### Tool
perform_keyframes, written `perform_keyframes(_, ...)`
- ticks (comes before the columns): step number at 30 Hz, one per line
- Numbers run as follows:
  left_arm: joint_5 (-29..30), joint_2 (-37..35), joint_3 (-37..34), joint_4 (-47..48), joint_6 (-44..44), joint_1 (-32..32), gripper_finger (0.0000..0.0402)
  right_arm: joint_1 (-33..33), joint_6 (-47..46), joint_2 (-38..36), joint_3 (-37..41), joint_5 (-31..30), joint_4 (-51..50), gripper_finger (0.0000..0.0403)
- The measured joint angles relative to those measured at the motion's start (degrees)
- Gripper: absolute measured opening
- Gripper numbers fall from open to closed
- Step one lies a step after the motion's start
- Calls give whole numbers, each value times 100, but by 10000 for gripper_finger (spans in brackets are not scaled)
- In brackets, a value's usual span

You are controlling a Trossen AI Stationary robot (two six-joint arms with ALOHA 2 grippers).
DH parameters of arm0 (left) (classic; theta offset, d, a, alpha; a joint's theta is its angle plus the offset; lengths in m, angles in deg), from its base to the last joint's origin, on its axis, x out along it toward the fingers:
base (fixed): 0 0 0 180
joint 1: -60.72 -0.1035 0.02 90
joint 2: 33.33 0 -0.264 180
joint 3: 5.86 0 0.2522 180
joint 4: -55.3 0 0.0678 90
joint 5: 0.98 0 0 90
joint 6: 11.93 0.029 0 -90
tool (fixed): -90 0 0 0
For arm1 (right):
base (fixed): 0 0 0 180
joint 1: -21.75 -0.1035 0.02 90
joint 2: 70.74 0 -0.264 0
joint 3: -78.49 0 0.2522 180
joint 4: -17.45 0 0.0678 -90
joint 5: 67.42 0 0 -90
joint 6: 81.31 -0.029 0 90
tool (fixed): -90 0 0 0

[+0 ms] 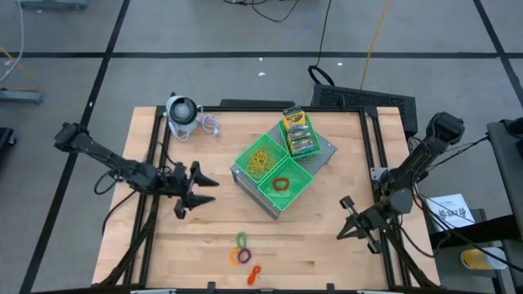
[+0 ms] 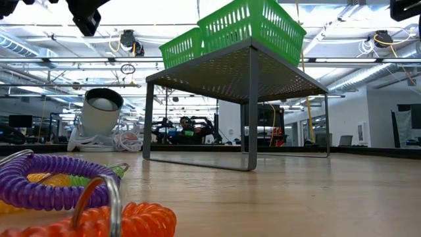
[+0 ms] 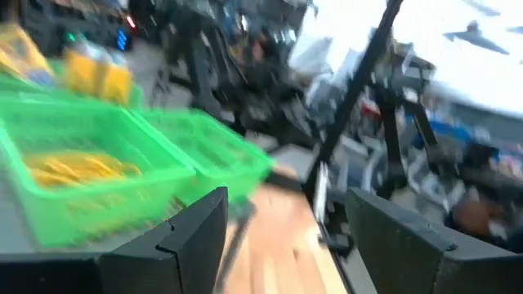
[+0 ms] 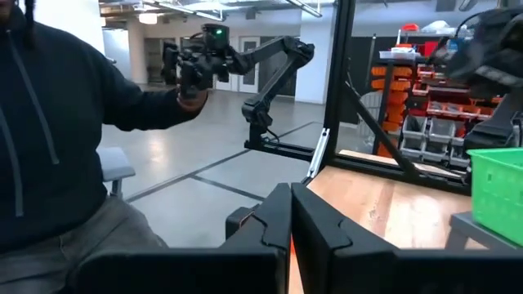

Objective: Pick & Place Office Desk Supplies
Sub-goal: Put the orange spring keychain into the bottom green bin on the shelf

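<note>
While left claw (image 1: 189, 198) hovers spread & empty near desk's (image 1: 327, 237) left edge, coil rings (image 1: 243, 255) lie by the front edge, unpicked. Right claw (image 1: 350, 219) waits pressed together at right edge. Next, I'd guess: left drops onto a ring, carries it to a tray (image 1: 298, 183).

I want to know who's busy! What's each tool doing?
Left tool: open, holding nothing.
Right tool: closed, holding nothing.

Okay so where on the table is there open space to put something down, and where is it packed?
Bare wood lies between the green trays and the right gripper, and along the near edge right of the coiled rings. Between the left gripper and the trays it is narrow. The far left corner holds the round gadget. The trays hold rubber bands, card boxes and rings.
</note>
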State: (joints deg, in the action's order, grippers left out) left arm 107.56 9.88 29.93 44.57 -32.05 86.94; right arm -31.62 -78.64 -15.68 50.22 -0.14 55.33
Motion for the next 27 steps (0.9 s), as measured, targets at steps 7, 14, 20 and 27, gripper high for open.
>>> perform_keyframes(7,-55,1957,1182,461,65,663,257,12,251,-188,184,-46,83,0)
perform_keyframes(14,-63,4371,3199,2558,245,1141,257,89,704,-257,184,-302,87,0)
perform_keyframes(20,-253,5934,4205,2632,256,1191,257,247,723,-257,184,-300,85,0)
perform_keyframes(27,-638,6953,4847,2600,480,1191,257,345,716,-257,184,-281,96,0)
